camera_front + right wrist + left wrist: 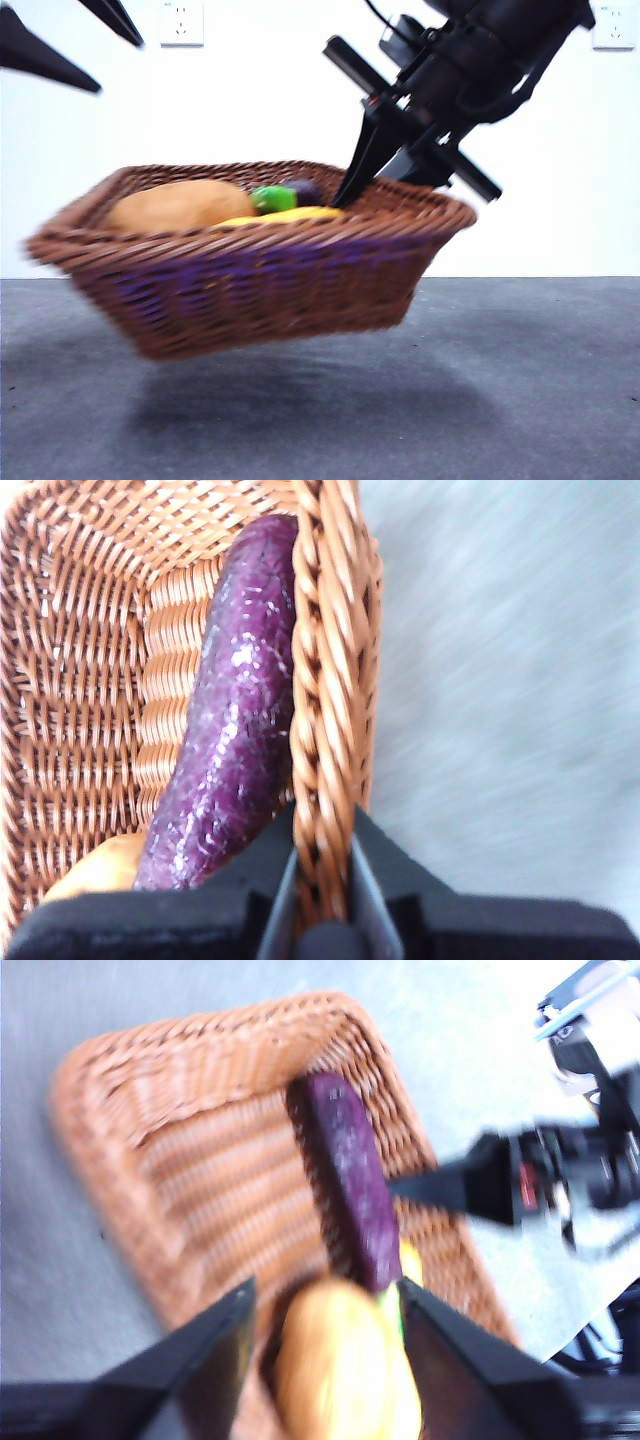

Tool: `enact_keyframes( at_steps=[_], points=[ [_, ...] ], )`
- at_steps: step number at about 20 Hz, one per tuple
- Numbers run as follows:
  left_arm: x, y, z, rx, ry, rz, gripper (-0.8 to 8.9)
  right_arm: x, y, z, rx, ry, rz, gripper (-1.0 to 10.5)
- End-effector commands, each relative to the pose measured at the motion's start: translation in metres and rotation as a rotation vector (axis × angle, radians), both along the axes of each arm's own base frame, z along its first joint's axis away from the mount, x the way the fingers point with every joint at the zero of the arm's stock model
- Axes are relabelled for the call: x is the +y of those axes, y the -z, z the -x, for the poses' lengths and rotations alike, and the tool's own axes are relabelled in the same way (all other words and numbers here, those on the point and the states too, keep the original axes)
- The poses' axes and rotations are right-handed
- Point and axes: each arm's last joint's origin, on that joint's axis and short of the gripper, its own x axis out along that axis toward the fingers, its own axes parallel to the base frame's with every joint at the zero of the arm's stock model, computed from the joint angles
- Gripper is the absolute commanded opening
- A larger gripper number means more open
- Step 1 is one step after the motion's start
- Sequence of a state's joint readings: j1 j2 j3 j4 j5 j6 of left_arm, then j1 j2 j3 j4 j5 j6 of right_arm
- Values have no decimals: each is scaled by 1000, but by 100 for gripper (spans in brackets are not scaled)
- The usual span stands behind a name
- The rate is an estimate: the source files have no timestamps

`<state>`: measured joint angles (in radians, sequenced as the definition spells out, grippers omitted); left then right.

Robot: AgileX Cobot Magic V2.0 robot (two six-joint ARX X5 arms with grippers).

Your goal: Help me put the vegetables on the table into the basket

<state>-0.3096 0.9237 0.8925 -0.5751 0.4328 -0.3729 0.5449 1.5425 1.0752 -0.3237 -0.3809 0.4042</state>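
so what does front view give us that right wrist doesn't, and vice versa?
Front only: the basket hangs tilted above the table with its shadow beneath; the potato in full, the yellow vegetable, and the eggplant's green cap.
Right wrist only: the right end effector has its jaws clamped across the braided rim, and the eggplant lies along that wall.
Both: basket, eggplant, right end effector.

Right gripper clamped on the basket rim at upper right of the front frame, arm slanting down from the top edge. Left gripper half open, black tips showing at upper left.
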Motion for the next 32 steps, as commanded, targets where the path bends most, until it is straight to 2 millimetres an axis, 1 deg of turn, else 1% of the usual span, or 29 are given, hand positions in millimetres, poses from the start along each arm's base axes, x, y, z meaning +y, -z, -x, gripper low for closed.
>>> enact_keyframes(
  at_steps=[1, 2, 4, 5, 6, 7, 8, 10, 13, 15, 17, 23, 25, 28, 30, 32],
  points=[
    [6, -8, 15, -105, 27, -67, -20, -9, -32, -9, -87, -7, 12, -12],
    [9, -10, 22, -130, 24, -92, -8, -15, -44, -15, -108, 5, 23, -12],
    [13, -10, 32, -147, 24, -156, -8, -33, -69, -25, -139, 48, 35, -12],
    [16, -9, 36, -144, 18, -200, -8, -48, -82, -32, -155, 88, 40, -12],
    [17, -7, 39, -138, 23, -232, -8, -62, -89, -37, -159, 130, 45, -12],
    [17, -6, 40, -133, 25, -254, -8, -77, -93, -41, -158, 163, 58, -12],
    [18, -6, 41, -139, 35, -268, -8, -92, -93, -44, -144, 192, 63, -12],
    [17, -7, 39, -163, 42, -275, -8, -119, -87, -47, -111, 227, 102, -12],
    [16, -6, 37, -166, 46, -278, -8, -149, -81, -50, -85, 286, 139, -12],
    [16, -6, 36, -163, 49, -280, -8, -163, -73, -56, -63, 303, 149, -12],
    [16, -5, 34, -155, 50, -282, -8, -169, -58, -66, -22, 306, 158, -12],
    [13, 0, 26, -119, 55, -294, -8, -171, 9, -101, 132, 259, 201, -12],
    [12, 2, 24, -108, 57, -298, -8, -174, 24, -107, 162, 253, 209, -12],
    [11, 4, 20, -94, 59, -302, -8, -183, 38, -111, 193, 262, 220, -12],
    [10, 4, 17, -102, 58, -300, -8, -189, 41, -111, 200, 277, 224, -12],
    [9, 5, 13, -108, 56, -297, -8, -192, 50, -108, 221, 280, 234, -12]
  ],
)
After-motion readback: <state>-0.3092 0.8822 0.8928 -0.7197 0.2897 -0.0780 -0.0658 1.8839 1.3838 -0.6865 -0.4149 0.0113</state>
